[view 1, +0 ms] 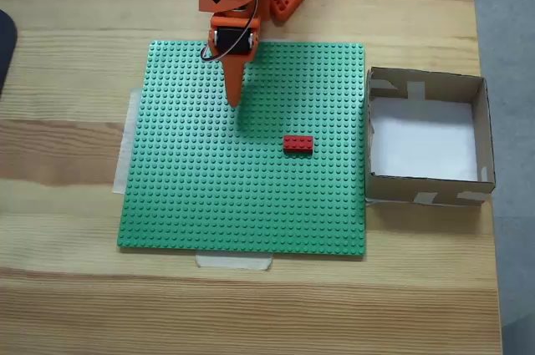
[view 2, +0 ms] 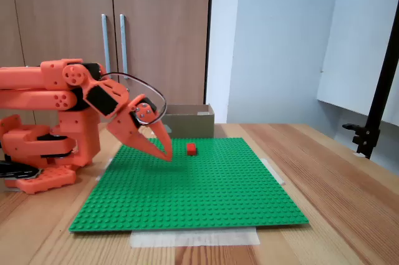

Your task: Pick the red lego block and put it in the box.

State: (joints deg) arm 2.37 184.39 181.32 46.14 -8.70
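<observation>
From the side, the box [view 2: 190, 119] is only partly hidden behind the orange arm [view 2: 56, 90]. Seen from above, the arm's base is cut off by the top edge. The arm is folded low, its gripper [view 1: 235, 98] pointing down at the green plate [view 1: 209, 196], fingers pressed together and holding nothing. The red lego block [view 1: 298, 144] lies on the plate, apart from the gripper tip, between it and the box [view 1: 485, 134] beside the plate.

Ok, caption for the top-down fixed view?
Orange gripper shut above green baseplate; red lego block lies free, box empty.
</observation>
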